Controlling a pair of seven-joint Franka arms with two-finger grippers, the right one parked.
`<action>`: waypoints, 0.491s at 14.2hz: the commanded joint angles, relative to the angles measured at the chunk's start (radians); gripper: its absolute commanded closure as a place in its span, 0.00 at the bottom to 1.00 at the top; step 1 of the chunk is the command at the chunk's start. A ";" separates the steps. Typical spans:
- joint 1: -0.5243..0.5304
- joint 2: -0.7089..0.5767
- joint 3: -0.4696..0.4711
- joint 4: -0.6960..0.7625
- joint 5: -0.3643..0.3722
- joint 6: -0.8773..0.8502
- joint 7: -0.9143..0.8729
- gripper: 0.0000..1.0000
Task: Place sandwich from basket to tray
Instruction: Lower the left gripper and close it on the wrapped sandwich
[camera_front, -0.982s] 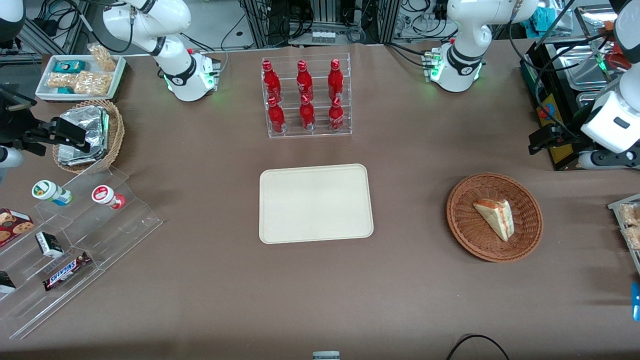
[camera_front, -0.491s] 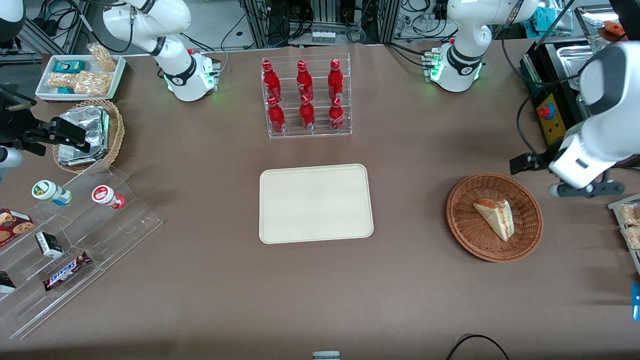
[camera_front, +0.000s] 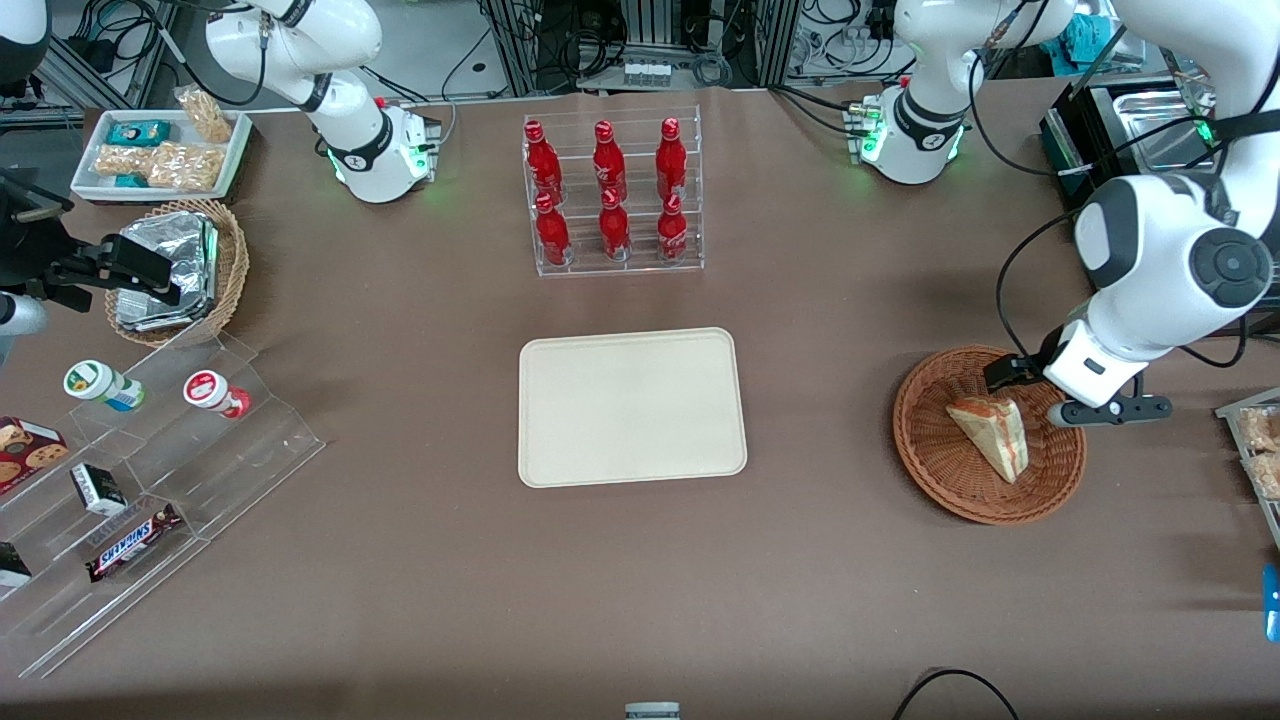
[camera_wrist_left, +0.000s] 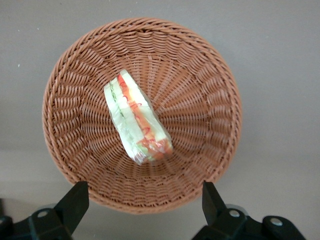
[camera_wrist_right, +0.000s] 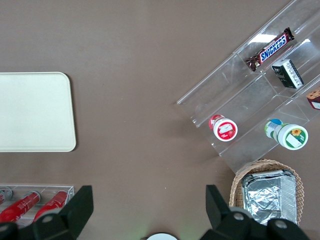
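The sandwich (camera_front: 990, 437), a wrapped wedge with orange-red and green layers, lies in the round reddish-brown basket (camera_front: 940, 470) toward the working arm's end of the table. My gripper (camera_front: 1045, 395) hovers above the basket, over the part of its rim farther from the front camera. In the left wrist view the sandwich (camera_wrist_left: 137, 122) lies in the middle of the basket (camera_wrist_left: 200, 100), and my gripper (camera_wrist_left: 142, 200) is open with nothing between its fingers. The cream tray (camera_front: 632, 406) lies flat at the table's middle, bare, and also shows in the right wrist view (camera_wrist_right: 35, 111).
A clear rack of red bottles (camera_front: 612, 195) stands farther from the front camera than the tray. Toward the parked arm's end are a stepped acrylic stand with snacks (camera_front: 150, 470), a tan basket of foil packs (camera_front: 180, 268) and a white snack tray (camera_front: 165, 150).
My left arm has swung in from the table's end and come down over the basket. The sandwich, basket and tray have not moved.
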 joint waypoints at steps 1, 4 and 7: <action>0.016 0.026 0.001 -0.013 -0.015 0.048 -0.096 0.00; 0.022 0.068 -0.001 -0.014 -0.015 0.117 -0.323 0.00; 0.022 0.117 -0.001 -0.014 -0.017 0.194 -0.519 0.00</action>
